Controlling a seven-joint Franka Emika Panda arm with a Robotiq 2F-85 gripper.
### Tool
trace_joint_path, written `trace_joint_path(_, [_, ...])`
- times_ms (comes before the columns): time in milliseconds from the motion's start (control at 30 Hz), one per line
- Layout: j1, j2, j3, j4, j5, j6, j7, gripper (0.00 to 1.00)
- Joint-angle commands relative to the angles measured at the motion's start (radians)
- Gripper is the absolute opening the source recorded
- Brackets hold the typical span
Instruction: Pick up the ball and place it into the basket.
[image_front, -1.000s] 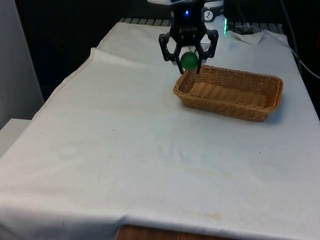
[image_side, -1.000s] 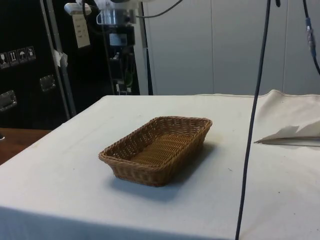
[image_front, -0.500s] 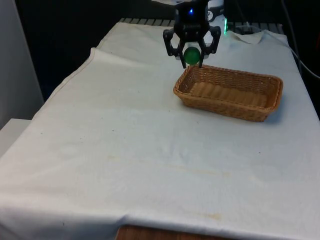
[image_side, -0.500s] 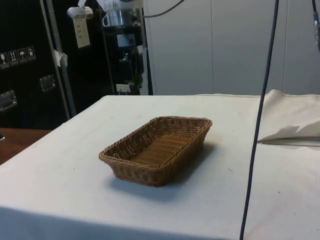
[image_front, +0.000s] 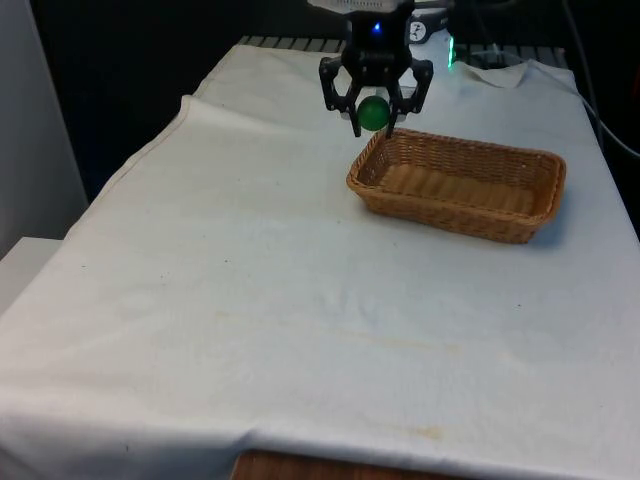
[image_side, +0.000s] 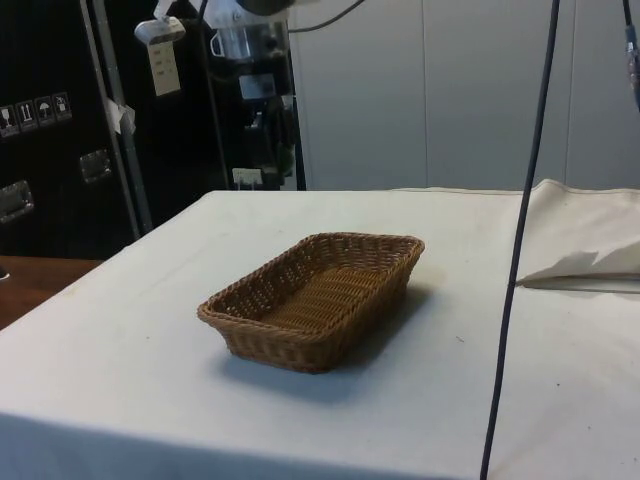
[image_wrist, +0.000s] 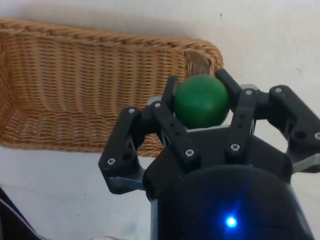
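Above the basket (image_front: 457, 185)'s eight o'clock corner, my gripper (image_front: 375, 113) hangs, fingers clenched on the green ball (image_front: 374, 112).

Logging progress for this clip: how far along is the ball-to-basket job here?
Done: the green ball is picked up, clamped in the gripper above the table. In hand: carrying it, now near the basket's corner. Left: move over the basket, which holds nothing, and release.
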Motion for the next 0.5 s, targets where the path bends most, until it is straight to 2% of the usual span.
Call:
trace_joint_path(0, [0.012, -0.018, -0.007, -0.016, -0.021, 0.012, 0.021, 0.0])
trace_joint_path(200, [0.016, -0.071, 0.013, -0.059, -0.046, 0.016, 0.063, 0.0])
trace_joint_path(233, [0.007, -0.057, 0.016, -0.041, -0.03, 0.0, 0.044, 0.0])
trace_joint_path(267, [0.016, -0.079, 0.018, -0.068, -0.049, 0.017, 0.07, 0.0])
trace_joint_path(467, [0.016, -0.115, 0.051, -0.119, -0.061, 0.042, 0.108, 0.0])
